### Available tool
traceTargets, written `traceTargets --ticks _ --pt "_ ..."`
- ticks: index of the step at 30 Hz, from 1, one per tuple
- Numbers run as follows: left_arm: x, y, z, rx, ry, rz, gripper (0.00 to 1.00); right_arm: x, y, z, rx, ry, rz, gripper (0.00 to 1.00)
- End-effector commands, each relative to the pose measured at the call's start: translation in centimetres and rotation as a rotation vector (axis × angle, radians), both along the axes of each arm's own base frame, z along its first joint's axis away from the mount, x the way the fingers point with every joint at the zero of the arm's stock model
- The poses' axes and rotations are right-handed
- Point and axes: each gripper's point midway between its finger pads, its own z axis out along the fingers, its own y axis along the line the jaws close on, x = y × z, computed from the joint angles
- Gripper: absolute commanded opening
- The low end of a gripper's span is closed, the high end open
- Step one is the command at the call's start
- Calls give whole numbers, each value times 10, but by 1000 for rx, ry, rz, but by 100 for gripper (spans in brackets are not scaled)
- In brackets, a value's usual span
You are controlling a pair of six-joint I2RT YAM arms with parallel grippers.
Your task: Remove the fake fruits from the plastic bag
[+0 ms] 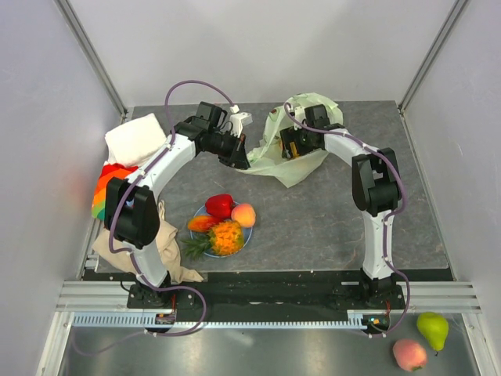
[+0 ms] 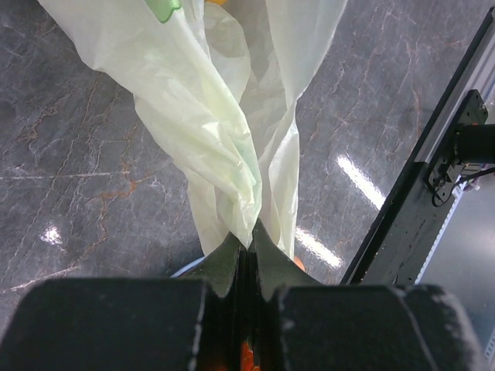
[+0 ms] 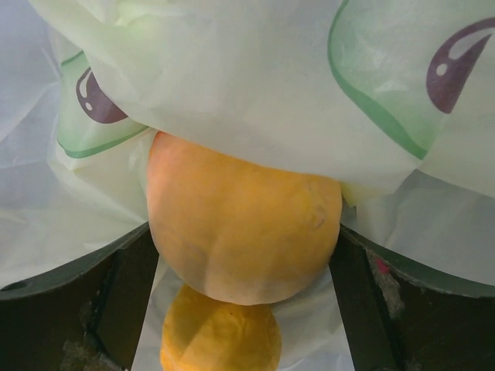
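Observation:
The pale yellow-green plastic bag (image 1: 301,160) lies at the back middle of the table. My left gripper (image 1: 237,159) is shut on a bunched edge of the bag (image 2: 232,116), its jaws pressed together on the film (image 2: 247,238). My right gripper (image 1: 292,145) is inside the bag's mouth, and its fingers (image 3: 116,286) close on the sides of a yellow-orange round fruit (image 3: 244,224). A smaller yellow-orange fruit (image 3: 220,340) lies below it on bag film. On the light-blue plate (image 1: 195,233) sit a red pepper piece (image 1: 220,205), a peach (image 1: 243,215) and the pineapple (image 1: 225,237).
A white cloth (image 1: 137,139) lies at the back left, with a multicoloured object (image 1: 106,188) beside it. A beige cloth (image 1: 160,251) lies by the left arm's base. A small white camera mount sits on the left gripper. A pear (image 1: 433,329) and a peach (image 1: 409,354) lie off the table, front right.

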Motion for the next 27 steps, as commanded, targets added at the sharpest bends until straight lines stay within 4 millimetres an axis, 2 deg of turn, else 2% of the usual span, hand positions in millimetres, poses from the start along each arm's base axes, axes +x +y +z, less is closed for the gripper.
traceTargets --ticks 1,2,6,7,11,14,18,21,22,23,24,25,27 --pt "9 -6 14 -20 -69 -13 1 21 10 44 65 -117 8 91" --pt "10 -6 14 -21 -70 -13 1 20 13 53 88 -133 18 91" --pt "10 -7 15 -25 -69 -17 2 15 23 66 166 -155 27 97" --pt "11 -7 14 -27 -70 -18 2 17 23 65 168 -160 19 98" --pt "12 -8 13 -26 -67 -16 2 25 19 39 155 -111 -51 98" --pt "12 -8 13 -26 -67 -16 1 26 19 29 158 -92 -53 92" --pt "13 -9 13 -26 -68 -17 1 25 24 39 180 -107 -25 79" --pt "15 -8 12 -23 -71 -12 2 23 27 68 233 -138 -6 73" --pt "14 -8 12 -22 -69 -12 2 22 26 88 254 -167 -3 72" --pt "14 -7 11 -19 -69 -13 2 21 24 98 270 -178 -1 71" --pt "13 -7 10 -17 -68 -10 2 17 23 106 299 -180 4 70" --pt "12 -7 9 -15 -65 -11 2 14 22 126 319 -213 14 68" --pt "12 -6 8 -13 -63 -7 2 6 20 146 353 -237 22 67"
